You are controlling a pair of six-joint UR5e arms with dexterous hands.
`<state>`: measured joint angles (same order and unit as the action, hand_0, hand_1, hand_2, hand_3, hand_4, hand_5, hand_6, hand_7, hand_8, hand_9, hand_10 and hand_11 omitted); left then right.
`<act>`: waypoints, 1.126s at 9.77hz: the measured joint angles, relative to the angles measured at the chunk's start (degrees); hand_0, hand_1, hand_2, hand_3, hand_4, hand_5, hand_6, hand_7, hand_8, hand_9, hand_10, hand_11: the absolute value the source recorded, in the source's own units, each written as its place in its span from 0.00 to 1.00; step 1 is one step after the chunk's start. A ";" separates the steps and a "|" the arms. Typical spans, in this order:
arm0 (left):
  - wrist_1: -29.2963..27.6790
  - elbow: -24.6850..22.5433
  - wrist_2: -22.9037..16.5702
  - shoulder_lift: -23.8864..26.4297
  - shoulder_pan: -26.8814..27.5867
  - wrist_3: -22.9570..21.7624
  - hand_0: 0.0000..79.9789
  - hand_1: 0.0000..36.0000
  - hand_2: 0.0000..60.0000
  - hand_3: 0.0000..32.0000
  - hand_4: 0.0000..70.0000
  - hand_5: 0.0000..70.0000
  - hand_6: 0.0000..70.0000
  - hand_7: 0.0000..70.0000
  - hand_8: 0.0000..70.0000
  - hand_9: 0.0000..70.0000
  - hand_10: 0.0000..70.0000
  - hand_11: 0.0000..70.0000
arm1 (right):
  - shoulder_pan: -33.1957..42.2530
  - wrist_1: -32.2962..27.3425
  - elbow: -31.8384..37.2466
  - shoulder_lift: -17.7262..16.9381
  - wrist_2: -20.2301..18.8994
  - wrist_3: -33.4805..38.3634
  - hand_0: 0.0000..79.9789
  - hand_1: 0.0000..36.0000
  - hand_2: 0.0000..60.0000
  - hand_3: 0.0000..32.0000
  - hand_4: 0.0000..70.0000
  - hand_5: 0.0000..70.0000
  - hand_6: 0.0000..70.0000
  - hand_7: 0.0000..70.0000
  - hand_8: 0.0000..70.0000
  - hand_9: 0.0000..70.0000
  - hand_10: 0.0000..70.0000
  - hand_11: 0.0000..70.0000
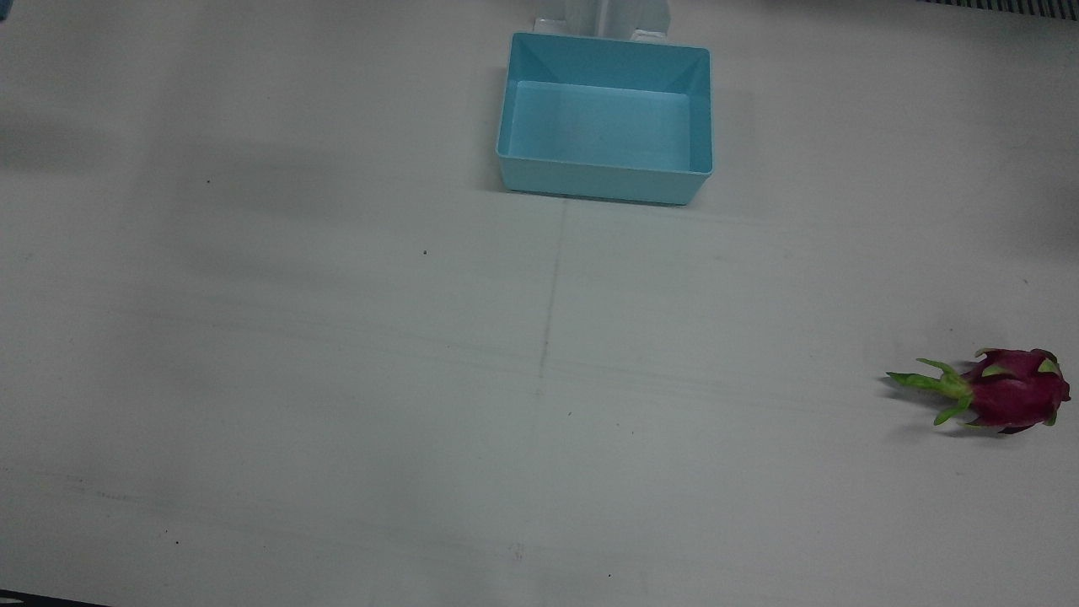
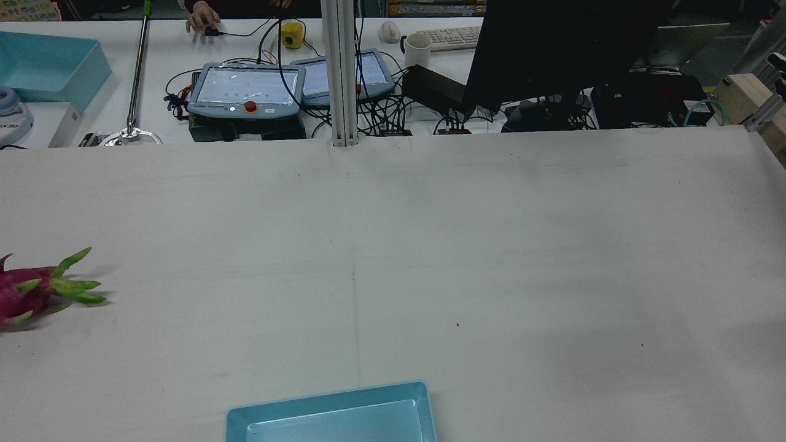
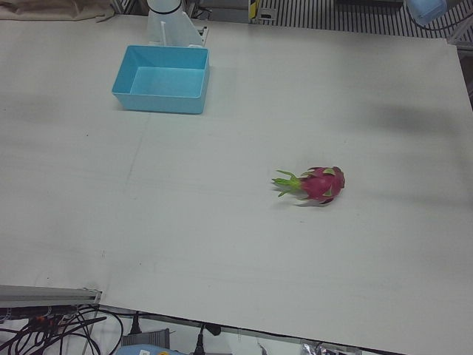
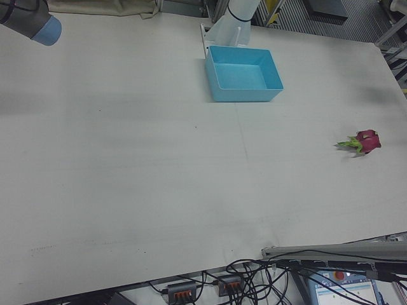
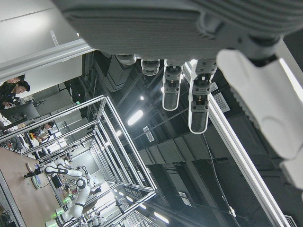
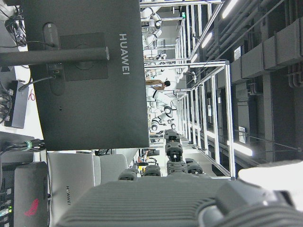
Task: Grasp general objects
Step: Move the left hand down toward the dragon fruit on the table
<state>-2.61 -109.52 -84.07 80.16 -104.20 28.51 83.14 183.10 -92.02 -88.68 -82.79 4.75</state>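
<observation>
A magenta dragon fruit point(image 1: 1011, 389) with green leafy tips lies on its side on the white table, on the robot's left half. It also shows in the rear view point(image 2: 24, 294), the left-front view point(image 3: 319, 183) and the right-front view point(image 4: 365, 141). Neither hand is over the table in the fixed views. My left hand point(image 5: 189, 28) shows only in its own view, raised toward the ceiling, its fingers point(image 5: 198, 109) apart and holding nothing. My right hand point(image 6: 165, 198) faces a monitor, its fingers point(image 6: 173, 151) spread and empty.
An empty light-blue bin point(image 1: 603, 179) stands at the robot's edge of the table, near the middle; it also shows in the rear view point(image 2: 331, 396). A blue-capped arm part point(image 4: 32, 22) hangs at the right-front view's top left. Screens, cables and a mug lie beyond the far edge.
</observation>
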 measured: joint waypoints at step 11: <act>0.03 0.23 -0.14 -0.39 -0.01 1.25 0.69 0.31 0.00 0.00 0.31 0.32 0.09 0.34 0.08 0.05 0.00 0.00 | 0.00 -0.01 0.01 0.00 0.00 -0.03 0.00 0.00 0.00 0.00 0.00 0.00 0.00 0.00 0.00 0.00 0.00 0.00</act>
<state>-2.58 -109.29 -84.22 79.77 -104.21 29.76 83.15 183.09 -92.01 -88.68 -82.79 4.72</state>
